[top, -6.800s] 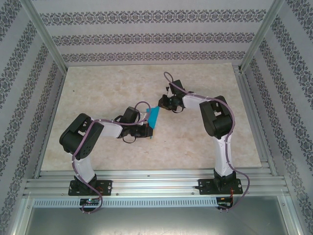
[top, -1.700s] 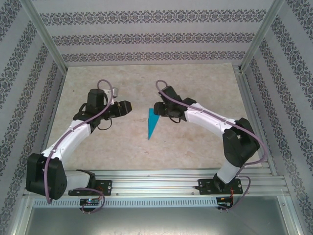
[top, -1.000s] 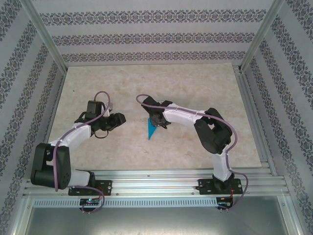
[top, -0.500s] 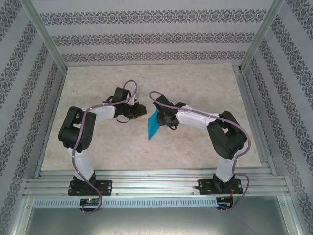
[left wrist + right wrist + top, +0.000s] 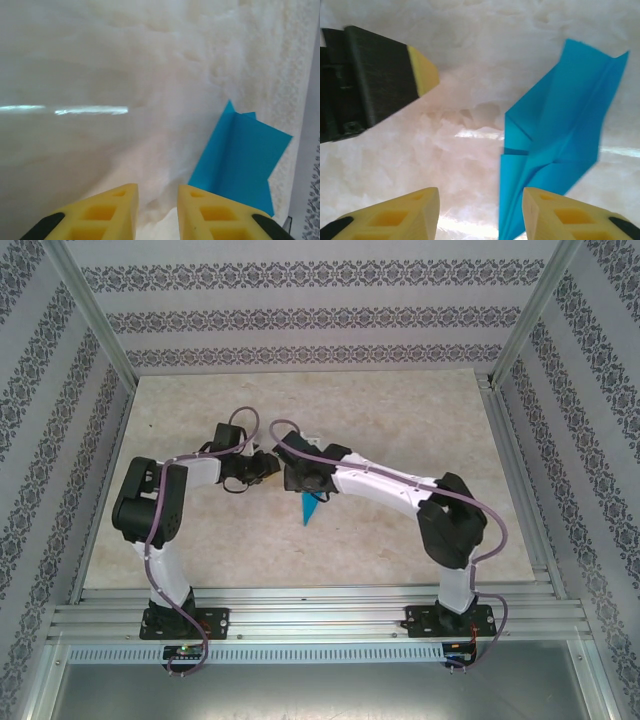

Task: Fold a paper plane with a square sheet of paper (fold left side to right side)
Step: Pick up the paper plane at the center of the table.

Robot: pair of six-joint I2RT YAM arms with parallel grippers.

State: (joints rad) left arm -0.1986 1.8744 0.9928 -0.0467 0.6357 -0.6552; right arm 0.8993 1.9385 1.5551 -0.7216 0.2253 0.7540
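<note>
Paper in bright turquoise, one piece, is folded to a pointed dart. This paper plane (image 5: pixel 311 508) lies on the marbled desk (image 5: pixel 400 420) near its middle, with its tip toward the arm bases. From above, its wide end is covered by the right arm and only the narrow lower part shows.

There are two arms and two hands. The left hand (image 5: pixel 266 466) sits just left of the plane. In its wrist view its yellow fingers (image 5: pixel 112 212) stand a little apart with nothing between them, and the plane (image 5: pixel 235 160) lies ahead to the right. The right hand (image 5: pixel 293 478) hovers close beside the left one. Its fingers (image 5: pixel 410 215) are parted wider and grip nothing. The plane (image 5: pixel 555 135) lies on the desk just beside the right-side finger, and a black, yellow-tipped finger of the left hand (image 5: pixel 420 70) is at upper left.

Half a second earlier the right hand was at the plane's right edge and more blue showed. It has since crossed over the paper, the left hand has drawn back leftward, and the plane's tip has stayed put.
</note>
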